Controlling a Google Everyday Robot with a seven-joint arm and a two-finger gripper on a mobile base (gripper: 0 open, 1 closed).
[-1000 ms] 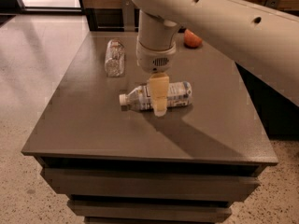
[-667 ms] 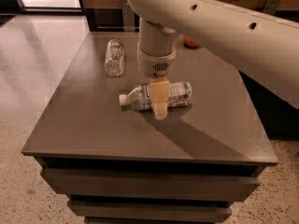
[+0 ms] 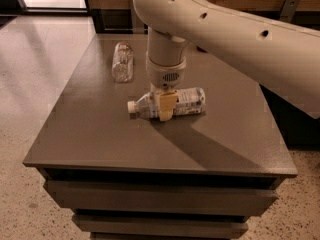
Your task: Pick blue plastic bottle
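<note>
The blue plastic bottle [image 3: 186,101] lies on its side in the middle of the dark table [image 3: 100,134]. It is clear, with a white cap pointing left and a white-and-pale-blue label. My gripper [image 3: 166,106] points straight down and sits on the bottle's middle, at the label's left edge, covering part of it. The cream arm reaches in from the upper right.
A clear, crinkled bottle without a label [image 3: 122,61] lies near the table's far left, apart from the gripper. The arm's shadow falls across the table's right front. A speckled floor lies left of the table, and a dark cabinet stands behind it.
The gripper has come down lower onto the blue plastic bottle. Neither bottle has moved.
</note>
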